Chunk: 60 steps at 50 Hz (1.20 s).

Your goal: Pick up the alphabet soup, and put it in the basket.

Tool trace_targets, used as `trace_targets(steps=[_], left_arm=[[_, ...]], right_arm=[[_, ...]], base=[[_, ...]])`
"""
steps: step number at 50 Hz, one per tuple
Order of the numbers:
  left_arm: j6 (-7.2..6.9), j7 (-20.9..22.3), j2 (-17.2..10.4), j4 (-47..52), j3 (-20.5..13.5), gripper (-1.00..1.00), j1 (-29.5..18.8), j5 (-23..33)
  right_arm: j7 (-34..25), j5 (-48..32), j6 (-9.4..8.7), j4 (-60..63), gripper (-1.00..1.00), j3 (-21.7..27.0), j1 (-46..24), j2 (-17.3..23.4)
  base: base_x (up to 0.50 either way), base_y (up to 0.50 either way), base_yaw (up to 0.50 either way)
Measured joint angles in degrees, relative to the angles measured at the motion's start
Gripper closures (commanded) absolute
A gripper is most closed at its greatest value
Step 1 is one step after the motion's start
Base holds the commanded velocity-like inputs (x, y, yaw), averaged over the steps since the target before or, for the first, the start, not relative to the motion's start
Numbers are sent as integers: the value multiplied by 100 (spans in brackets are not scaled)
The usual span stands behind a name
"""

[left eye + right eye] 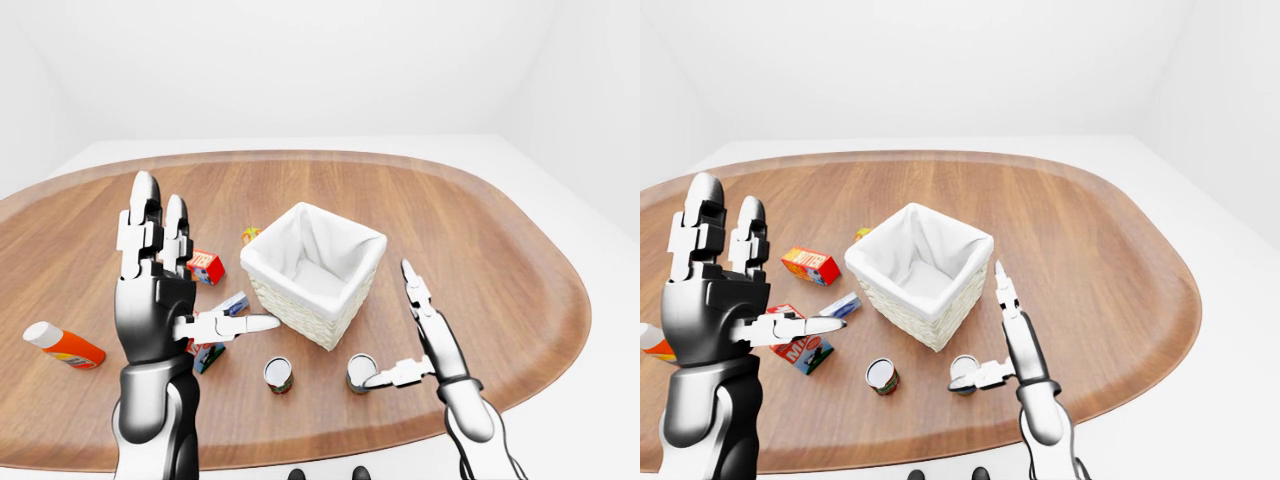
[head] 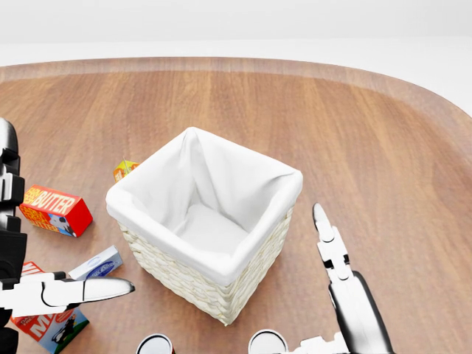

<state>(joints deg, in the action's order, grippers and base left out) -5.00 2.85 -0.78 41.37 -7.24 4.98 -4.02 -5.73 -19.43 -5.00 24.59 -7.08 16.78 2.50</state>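
Two small cans stand below the basket in the left-eye view: a red-labelled can [image 1: 277, 374] and a grey-green can [image 1: 360, 372]. I cannot read which is the alphabet soup. The white-lined wicker basket [image 1: 290, 305] stands mid-table, empty. My right hand [image 1: 408, 335] is open, fingers straight and pointing up the view, thumb tip reaching to the grey-green can's right side. It holds nothing. My left hand [image 1: 190, 290] is raised open to the left of the basket, palm toward the basket, thumb pointing at it.
Left of the basket lie a red butter box [image 2: 55, 209], a small blue-white box [image 2: 96, 263], a milk carton [image 2: 48, 324] and a small yellow-orange box [image 2: 125, 169]. An orange bottle [image 1: 62, 344] lies far left. The table's rounded edge [image 1: 400, 445] runs just below the cans.
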Motion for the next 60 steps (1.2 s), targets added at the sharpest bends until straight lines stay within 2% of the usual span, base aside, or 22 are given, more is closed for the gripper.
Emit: trace_targets(steps=[32,60], left_arm=[[0,10,4,-13,12,-100,23,32],[0,24,7,-47,28,-100,28,50]], right_arm=[[64,-323,0,-281,-100,-564,715,344],[179,-560,0,-1038,-100,-728,606,382]], base=[[0,0,0],[0,0,0]])
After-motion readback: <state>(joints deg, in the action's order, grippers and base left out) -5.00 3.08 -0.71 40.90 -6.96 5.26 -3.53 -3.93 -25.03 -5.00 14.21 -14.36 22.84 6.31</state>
